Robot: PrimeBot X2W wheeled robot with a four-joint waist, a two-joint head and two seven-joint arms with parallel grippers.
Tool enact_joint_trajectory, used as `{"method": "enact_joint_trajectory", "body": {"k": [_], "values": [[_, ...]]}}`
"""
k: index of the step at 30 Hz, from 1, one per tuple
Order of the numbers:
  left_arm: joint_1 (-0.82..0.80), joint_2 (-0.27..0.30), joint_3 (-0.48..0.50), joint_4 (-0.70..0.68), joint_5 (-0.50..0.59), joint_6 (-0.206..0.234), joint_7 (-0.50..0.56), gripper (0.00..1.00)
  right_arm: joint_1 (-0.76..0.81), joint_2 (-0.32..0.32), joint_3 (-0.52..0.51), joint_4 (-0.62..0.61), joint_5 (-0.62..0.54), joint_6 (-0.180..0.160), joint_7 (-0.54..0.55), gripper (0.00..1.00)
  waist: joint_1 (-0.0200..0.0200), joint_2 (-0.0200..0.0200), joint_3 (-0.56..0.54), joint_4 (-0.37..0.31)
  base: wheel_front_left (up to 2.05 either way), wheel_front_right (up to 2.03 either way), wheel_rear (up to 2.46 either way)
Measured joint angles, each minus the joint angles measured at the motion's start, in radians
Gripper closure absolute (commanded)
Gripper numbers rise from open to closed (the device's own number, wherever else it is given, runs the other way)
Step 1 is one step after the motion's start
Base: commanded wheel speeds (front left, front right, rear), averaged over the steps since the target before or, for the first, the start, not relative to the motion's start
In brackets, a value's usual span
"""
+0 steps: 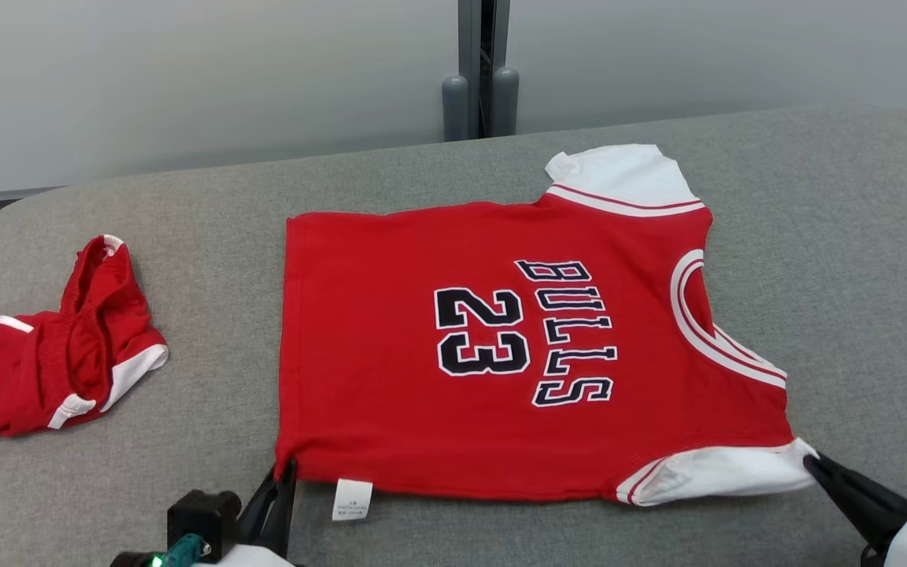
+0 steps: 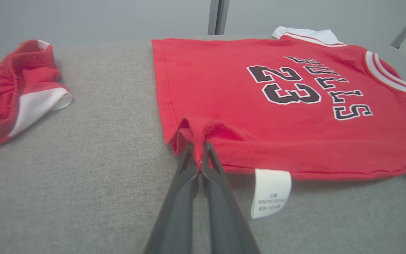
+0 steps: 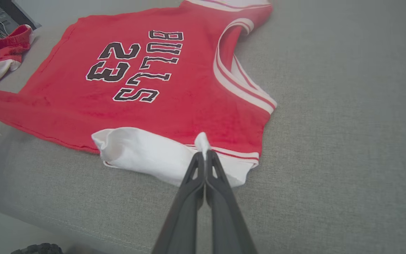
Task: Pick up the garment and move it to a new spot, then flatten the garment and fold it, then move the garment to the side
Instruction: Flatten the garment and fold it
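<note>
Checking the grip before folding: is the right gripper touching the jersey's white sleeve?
Touching. Right wrist view: right gripper pinches a tuft of the white sleeve.

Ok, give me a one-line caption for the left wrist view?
Left gripper shut on the hem corner of the spread-out red Bulls jersey.

Illegible print on jersey care label; red shorts partly off-frame
</note>
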Motion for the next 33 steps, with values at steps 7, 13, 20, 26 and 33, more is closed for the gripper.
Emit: {"method": "enact_joint_trajectory", "body": {"k": [7, 13, 20, 26, 33], "values": [[-0.088, -0.001, 0.009, 0.033, 0.001, 0.000, 0.004, 1.00, -0.112, 0.016, -0.001, 0.031, -0.003, 0.000, -0.090, 1.00, 0.0000, 0.0000, 0.042, -0.005, 0.00, 0.00, 0.00], [-0.179, -0.021, 0.026, 0.093, 0.001, 0.008, -0.005, 1.00, -0.233, 0.021, 0.036, 0.092, 0.027, 0.000, -0.194, 1.00, 0.0000, 0.0000, 0.077, -0.015, 0.00, 0.00, 0.00], [-0.281, -0.038, 0.026, 0.169, -0.001, 0.006, -0.006, 1.00, -0.375, 0.011, 0.110, 0.224, 0.003, 0.000, -0.308, 1.00, 0.0000, 0.0000, 0.119, -0.020, 0.00, 0.00, 0.00], [-0.330, -0.052, 0.021, 0.218, -0.001, 0.000, -0.006, 1.00, -0.486, 0.005, 0.188, 0.321, 0.002, 0.000, -0.381, 1.00, 0.0000, 0.0000, 0.149, -0.021, 0.00, 0.00, 0.00], [-0.372, -0.067, 0.021, 0.266, -0.009, 0.008, -0.017, 1.00, -0.579, -0.001, 0.273, 0.421, 0.008, 0.000, -0.454, 1.00, 0.0000, 0.0000, 0.173, -0.014, 0.00, 0.00, 0.00]]}}
